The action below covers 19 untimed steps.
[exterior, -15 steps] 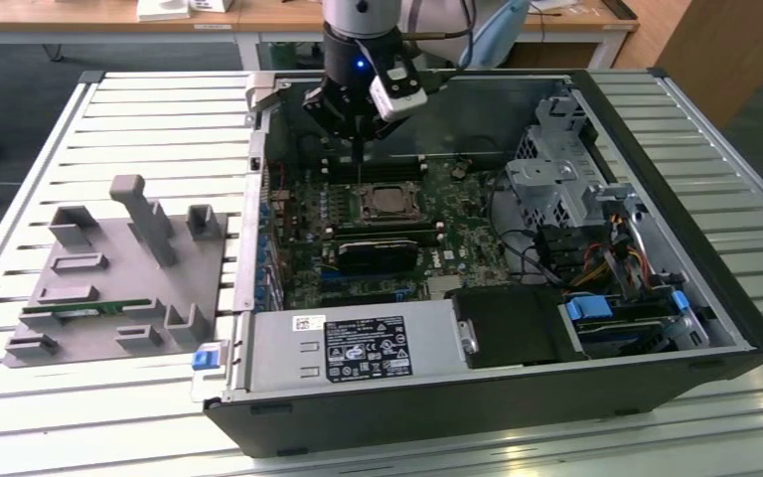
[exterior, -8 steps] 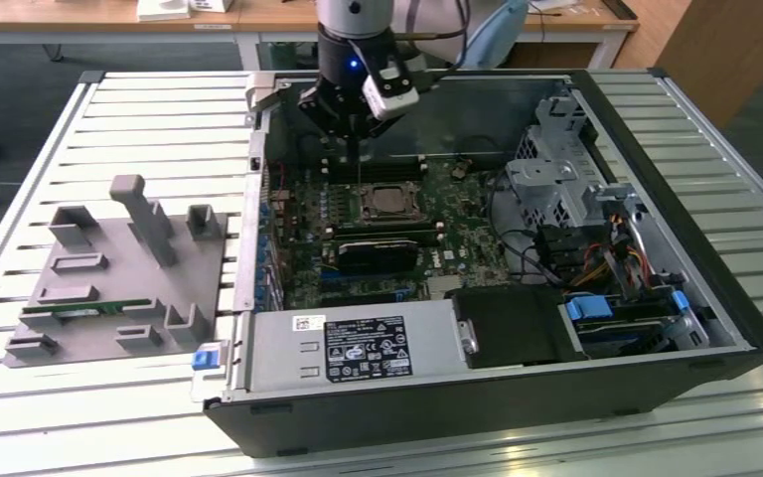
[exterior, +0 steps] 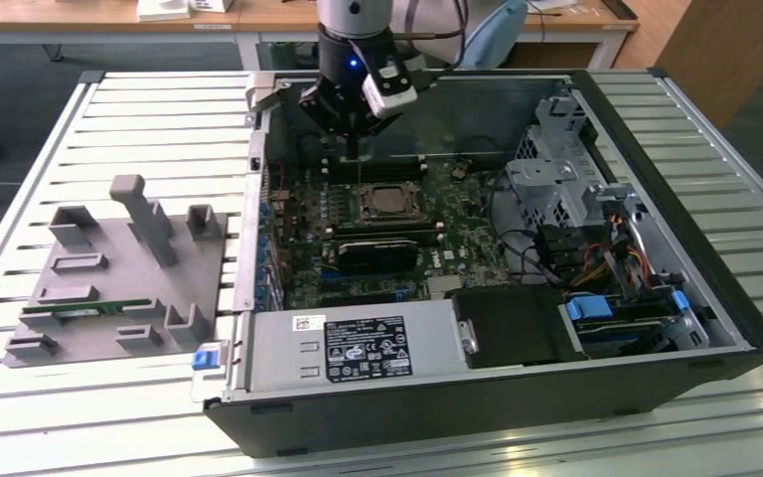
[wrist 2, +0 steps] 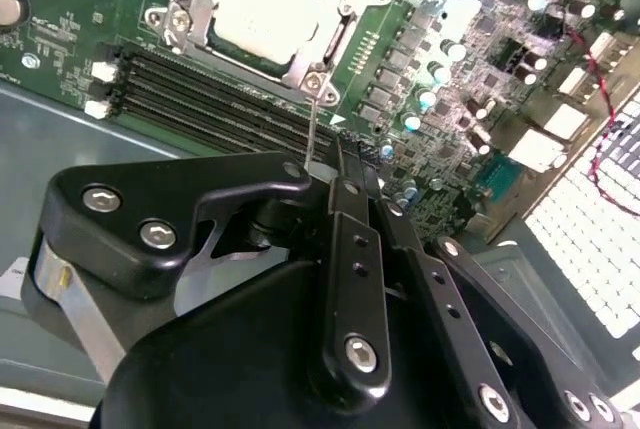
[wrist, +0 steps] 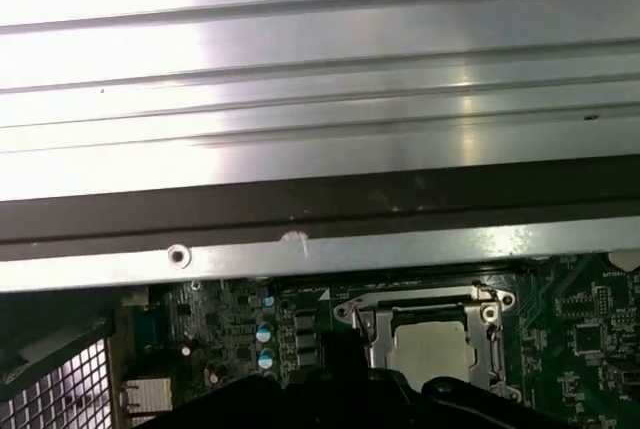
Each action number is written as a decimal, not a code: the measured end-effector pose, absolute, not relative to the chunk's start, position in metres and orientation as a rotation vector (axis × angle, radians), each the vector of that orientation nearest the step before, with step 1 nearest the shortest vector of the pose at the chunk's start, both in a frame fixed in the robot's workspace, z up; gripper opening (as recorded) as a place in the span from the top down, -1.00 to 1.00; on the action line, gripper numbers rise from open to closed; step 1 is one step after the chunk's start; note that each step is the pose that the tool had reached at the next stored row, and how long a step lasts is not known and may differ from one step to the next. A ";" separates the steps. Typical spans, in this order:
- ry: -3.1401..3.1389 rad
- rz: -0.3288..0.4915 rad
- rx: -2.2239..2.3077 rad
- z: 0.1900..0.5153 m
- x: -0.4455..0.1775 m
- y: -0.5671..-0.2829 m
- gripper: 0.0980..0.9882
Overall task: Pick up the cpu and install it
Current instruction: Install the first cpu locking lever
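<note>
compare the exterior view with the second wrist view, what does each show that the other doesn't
Exterior view alone: the whole open computer case on the slatted table, the grey plastic tray to the exterior view's left of it, and the power supply at the near end.

Second wrist view alone: the gripper body from close behind, and the memory slots beside the socket in fine detail.

Both: the cpu sitting in its socket on the green motherboard, with the gripper nearby.
</note>
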<state>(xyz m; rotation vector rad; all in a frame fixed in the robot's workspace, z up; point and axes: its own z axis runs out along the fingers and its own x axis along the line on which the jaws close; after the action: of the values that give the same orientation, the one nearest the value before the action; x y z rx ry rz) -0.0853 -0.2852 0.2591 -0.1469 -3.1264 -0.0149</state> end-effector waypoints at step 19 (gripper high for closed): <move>-3.127 -0.027 -0.060 0.250 -0.050 -0.284 0.98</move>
<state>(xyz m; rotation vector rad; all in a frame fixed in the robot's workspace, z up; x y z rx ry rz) -0.0499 -0.2844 0.2499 -0.0596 -3.1270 -0.0271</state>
